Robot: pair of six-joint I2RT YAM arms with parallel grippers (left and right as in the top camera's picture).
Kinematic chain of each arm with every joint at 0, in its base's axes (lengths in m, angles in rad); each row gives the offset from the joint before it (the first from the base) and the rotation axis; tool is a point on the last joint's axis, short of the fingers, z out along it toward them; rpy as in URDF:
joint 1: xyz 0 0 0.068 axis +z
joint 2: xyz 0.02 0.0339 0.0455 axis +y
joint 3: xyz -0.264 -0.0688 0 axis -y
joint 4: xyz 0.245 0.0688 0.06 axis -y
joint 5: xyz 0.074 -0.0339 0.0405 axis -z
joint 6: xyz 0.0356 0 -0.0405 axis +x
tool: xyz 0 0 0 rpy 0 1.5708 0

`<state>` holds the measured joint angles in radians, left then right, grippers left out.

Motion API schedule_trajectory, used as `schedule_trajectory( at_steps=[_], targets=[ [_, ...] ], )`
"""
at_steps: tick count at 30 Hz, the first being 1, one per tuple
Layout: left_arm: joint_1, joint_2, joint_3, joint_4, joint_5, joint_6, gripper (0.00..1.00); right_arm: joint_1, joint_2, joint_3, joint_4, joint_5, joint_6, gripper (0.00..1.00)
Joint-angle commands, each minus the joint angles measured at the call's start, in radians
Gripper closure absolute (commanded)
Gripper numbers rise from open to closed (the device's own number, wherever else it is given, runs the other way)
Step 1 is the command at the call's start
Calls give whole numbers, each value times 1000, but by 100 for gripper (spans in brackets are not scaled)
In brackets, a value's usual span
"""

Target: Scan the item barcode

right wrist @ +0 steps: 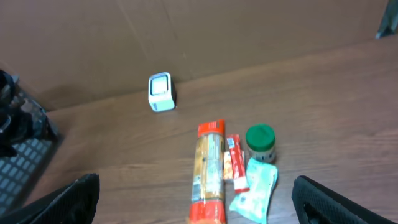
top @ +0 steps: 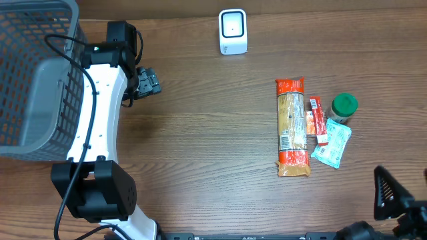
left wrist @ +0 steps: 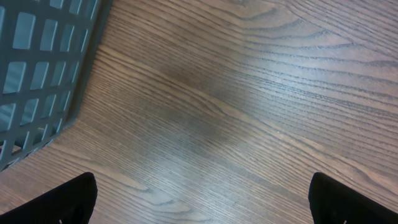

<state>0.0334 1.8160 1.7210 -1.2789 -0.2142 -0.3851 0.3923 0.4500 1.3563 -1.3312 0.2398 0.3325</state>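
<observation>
A white barcode scanner (top: 233, 31) stands upright at the back of the table, also in the right wrist view (right wrist: 161, 92). To the right lie a long pasta packet with red ends (top: 291, 127) (right wrist: 209, 173), a small red packet (top: 315, 119), a green-lidded jar (top: 344, 107) (right wrist: 260, 143) and a teal pouch (top: 331, 145) (right wrist: 254, 198). My right gripper (top: 403, 183) (right wrist: 196, 180) hangs open above and in front of these items, holding nothing. Far left, beside the basket, my left gripper (top: 148, 81) (left wrist: 202, 186) is open over bare wood.
A grey mesh basket (top: 33, 73) (left wrist: 37, 68) fills the table's left side, close to the left arm. The tabletop (top: 213, 133) is brown wood. A brown wall rises behind the scanner in the right wrist view.
</observation>
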Motion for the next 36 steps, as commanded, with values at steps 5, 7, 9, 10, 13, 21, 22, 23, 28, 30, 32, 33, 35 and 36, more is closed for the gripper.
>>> schedule_trajectory(
  at_steps=[5, 7, 9, 10, 13, 21, 22, 23, 28, 30, 32, 33, 35, 36],
  targets=[
    [-1, -1, -1, 1, -9, 15, 0, -11, -214, -288, 158, 2, -6, 0],
    [-1, -1, -1, 1, -9, 15, 0, -18, -266, -371, 226, 2, -6, 0],
    [-1, -1, -1, 1, -9, 15, 0, -28, -312, -453, 305, 2, -6, 0],
    [-1, -2, -1, 1, -10, 15, 0, -33, -333, -492, 345, 2, -6, 0],
    [-1, -1, -1, 1, -9, 15, 0, -53, -401, -640, 514, -1, -7, 0],
    [-1, -1, -1, 1, -9, 15, 0, -103, -446, -1004, 1173, -85, -61, 0],
    [-1, -1, -1, 1, -9, 15, 0, -110, -446, -1037, 1252, -106, -77, 0],
    [-1, -1, -1, 1, -9, 15, 0, -119, -446, -1077, 1339, -128, -86, 0],
    [-1, -1, -1, 1, -9, 15, 0, -152, -446, -1240, 1619, -168, -98, 0],
    [-1, -1, -1, 1, -9, 15, 0, -153, -446, -1286, 1666, -167, -98, 0],
    [-1, -1, -1, 1, -9, 15, 0, -153, -446, -1323, 1685, -167, -98, 0],
    [-1, -1, -1, 1, -9, 15, 0, -153, -446, -1341, 1693, -167, -98, 0],
    [-1, -1, -1, 1, -9, 15, 0, -153, -446, -1348, 1654, -167, -97, 0],
    [-1, -1, -1, 1, -9, 15, 0, -153, -447, -1349, 1634, -164, -98, 0]
  ],
)
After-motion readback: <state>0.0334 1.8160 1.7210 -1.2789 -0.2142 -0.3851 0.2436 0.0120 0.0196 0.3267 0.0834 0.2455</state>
